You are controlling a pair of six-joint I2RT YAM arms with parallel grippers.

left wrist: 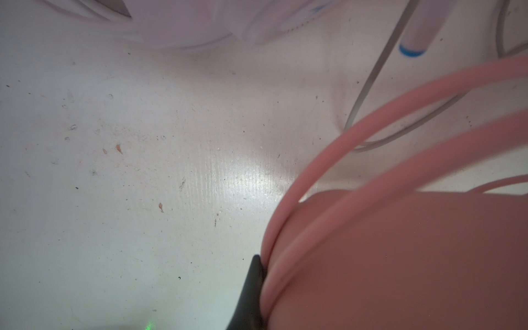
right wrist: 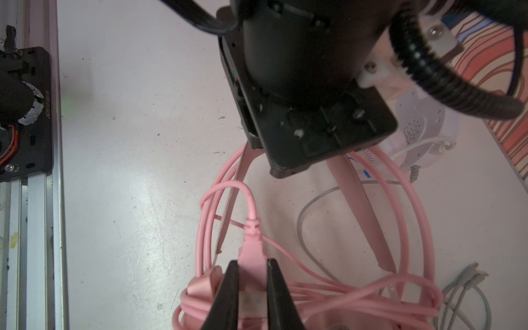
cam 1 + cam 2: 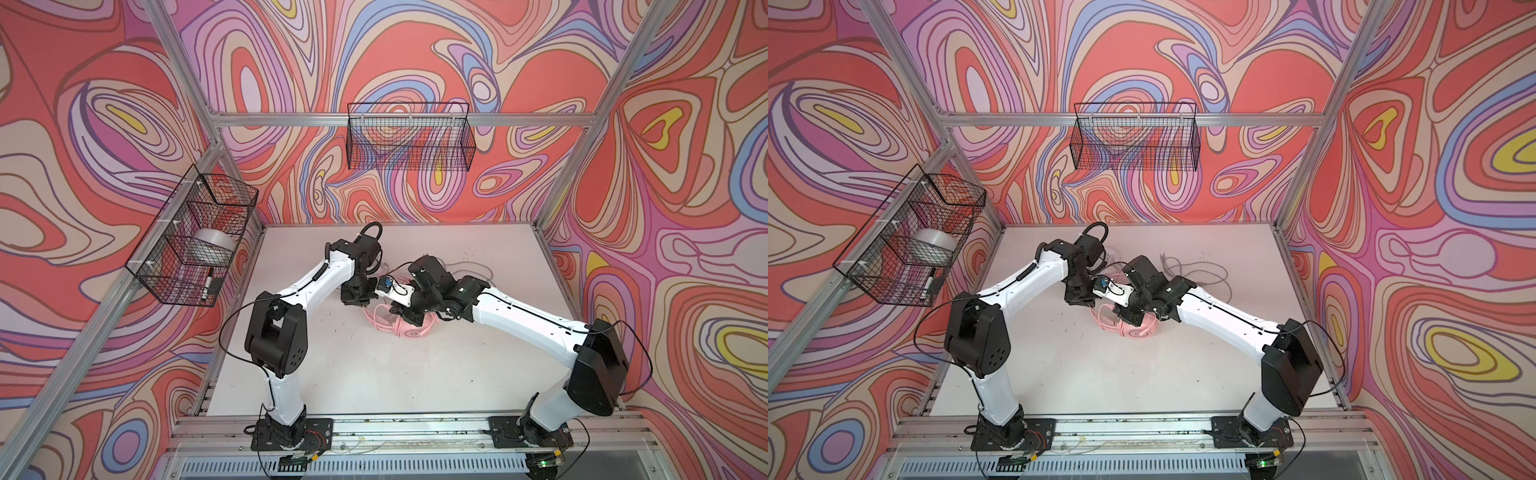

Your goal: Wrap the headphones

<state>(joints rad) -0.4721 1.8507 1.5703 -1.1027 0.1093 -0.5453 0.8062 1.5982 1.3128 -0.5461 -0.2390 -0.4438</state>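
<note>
one pink headset [image 2: 363, 217], one white headset [image 2: 422, 125]

- A robotics lab test cell is indicated: the space is enclosed by an aluminium frame [image 3: 291, 119] hung with swirl-patterned panels [image 3: 415, 50].
- Two white-and-black robot arms [image 3: 316, 278] are bolted to a slotted rail [image 3: 415, 428] at the edge of a scuffed white worktop [image 3: 374, 374].
- Wire baskets [image 3: 409, 137] are clipped to the frame.
</note>
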